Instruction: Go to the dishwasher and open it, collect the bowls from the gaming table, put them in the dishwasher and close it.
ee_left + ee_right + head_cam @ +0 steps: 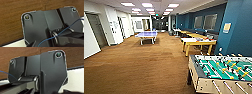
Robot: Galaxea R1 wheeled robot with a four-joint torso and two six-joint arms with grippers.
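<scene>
Grippers' opening cannot be told from wrist views, dark plates over brown carpet (pixel 12 18). Foosball table (pixel 224 72) close at right, yellow-legged white-topped gaming table (pixel 197 42) beyond along blue wall (pixel 236 27). Ping-pong table (pixel 146 35) mid-room; wide open carpet between

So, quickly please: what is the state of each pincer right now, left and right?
Left pincer: cannot be told; the left wrist view does not make its state clear.
Right pincer: cannot be told, for the same reason in the right wrist view.
</scene>
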